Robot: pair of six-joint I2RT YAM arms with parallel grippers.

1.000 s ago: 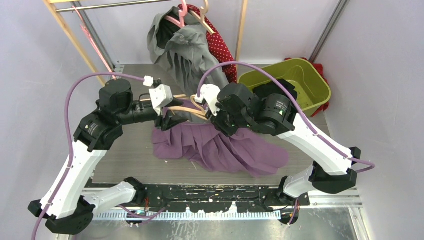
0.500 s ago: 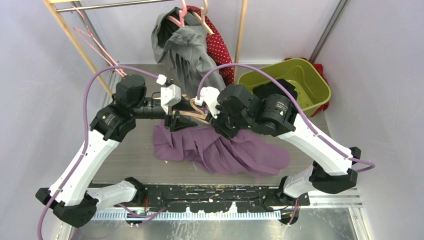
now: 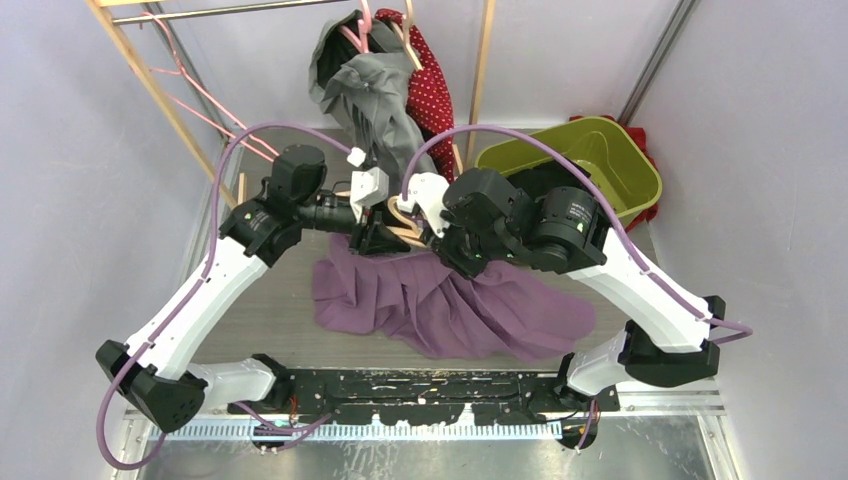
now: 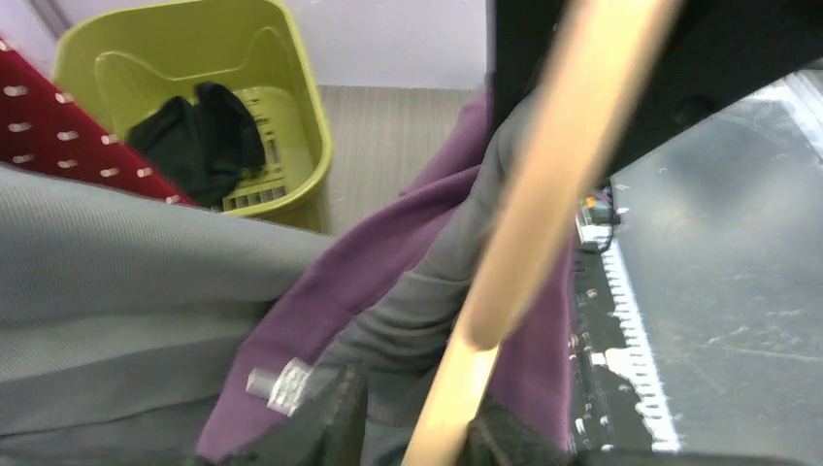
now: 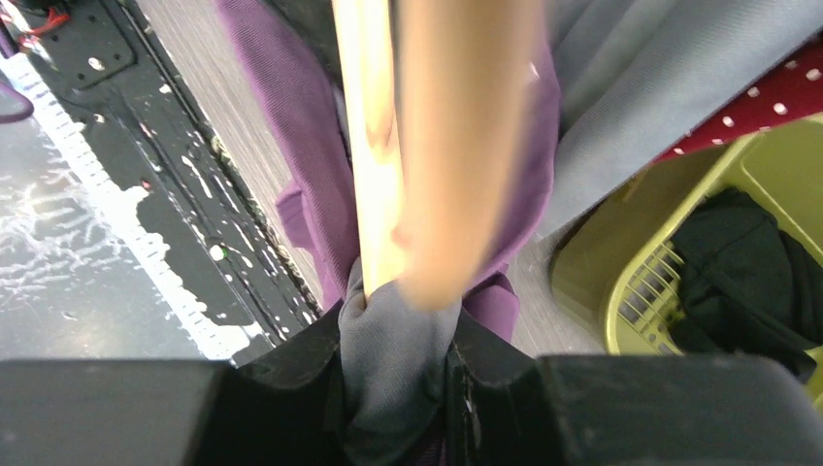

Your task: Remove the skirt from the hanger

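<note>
On the grey bench (image 3: 270, 330), the purple skirt (image 3: 450, 310) pools beneath the wooden hanger (image 4: 524, 223); my left jaws clamp the hanger bar, my right jaws pinch the skirt's waistband beside it.

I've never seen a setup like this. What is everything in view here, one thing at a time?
skirt: one, purple, heaped on the table, top edge up at the hanger
hangers: several, one pale wood between the two grippers, others pink and wooden on the rack behind
grey garment: one, hanging at the back
red garment: one, white-dotted, hanging beside the grey one
basket: one, yellow-green, far right
cloth: one, black, inside the basket
table: one, grey
left gripper: black, shut on the hanger
right gripper: black, pinching skirt fabric
</note>
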